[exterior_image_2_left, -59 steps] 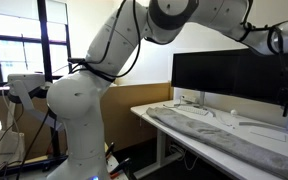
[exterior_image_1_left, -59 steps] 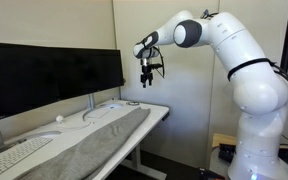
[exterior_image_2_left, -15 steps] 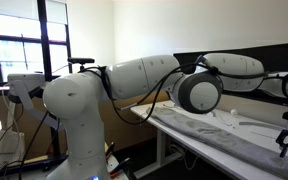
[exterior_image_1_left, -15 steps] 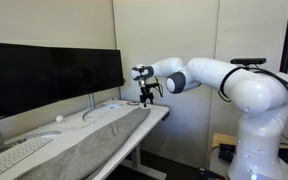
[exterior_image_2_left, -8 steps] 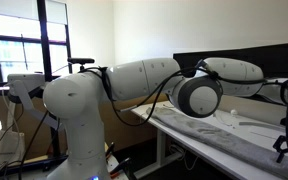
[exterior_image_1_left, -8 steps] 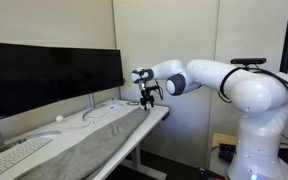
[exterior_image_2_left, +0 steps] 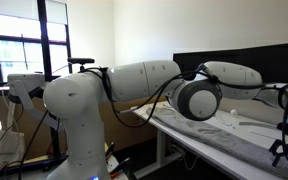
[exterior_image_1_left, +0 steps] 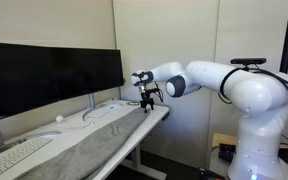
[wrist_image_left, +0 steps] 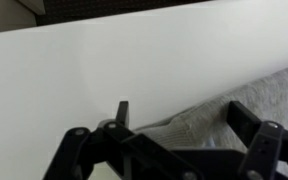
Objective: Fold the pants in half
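On the desk: the pants (exterior_image_1_left: 94,145) lie flat and unfolded, stretched lengthwise along the white desk (exterior_image_1_left: 161,113), from the end by the keyboard to the end under the gripper.
Pants, in an exterior view: a long grey band (exterior_image_2_left: 219,138) running along the desktop toward the right edge of the picture.
Pants, wrist view: a mottled grey end of the cloth (wrist_image_left: 259,95) fills the lower right, and its edge borders bare white desktop (wrist_image_left: 104,70).
Gripper: it points down (exterior_image_1_left: 147,103) just over the end of the pants near the desk's corner. Whether it touches the cloth cannot be told.
Gripper, in an exterior view: partly cut off at the picture's right edge (exterior_image_2_left: 282,152), low over the garment.
Fingers: spread wide apart in the wrist view (wrist_image_left: 259,135), with nothing clamped. The cloth's edge lies below the gap (wrist_image_left: 164,140).
Arm: the white Panda arm (exterior_image_1_left: 224,75) reaches out sideways from its base to the desk.
Keyboard: a white keyboard (exterior_image_1_left: 14,157) lies beside the pants at the far end from the gripper.
Monitors: dark screens (exterior_image_1_left: 54,75) stand behind the garment.
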`<action>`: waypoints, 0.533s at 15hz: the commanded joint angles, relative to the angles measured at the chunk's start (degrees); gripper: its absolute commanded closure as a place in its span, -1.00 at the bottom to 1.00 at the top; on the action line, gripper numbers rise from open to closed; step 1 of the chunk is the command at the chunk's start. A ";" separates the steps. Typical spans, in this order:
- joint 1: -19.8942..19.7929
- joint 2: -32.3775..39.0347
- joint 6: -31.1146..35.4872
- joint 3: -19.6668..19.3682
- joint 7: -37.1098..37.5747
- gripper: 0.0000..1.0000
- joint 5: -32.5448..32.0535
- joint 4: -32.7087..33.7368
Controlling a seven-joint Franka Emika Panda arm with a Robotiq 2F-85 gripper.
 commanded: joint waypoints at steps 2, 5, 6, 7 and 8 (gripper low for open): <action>0.47 -0.43 1.10 0.49 0.29 -1.00 0.38 -1.67; 0.43 -0.18 1.09 0.59 0.16 -1.00 0.33 -1.70; 0.28 -0.13 1.08 0.61 0.14 -1.00 0.33 -1.72; 0.20 -0.05 1.14 0.55 0.18 -1.00 0.29 -1.70; -0.02 -0.02 1.16 0.52 0.20 -1.00 0.30 -1.71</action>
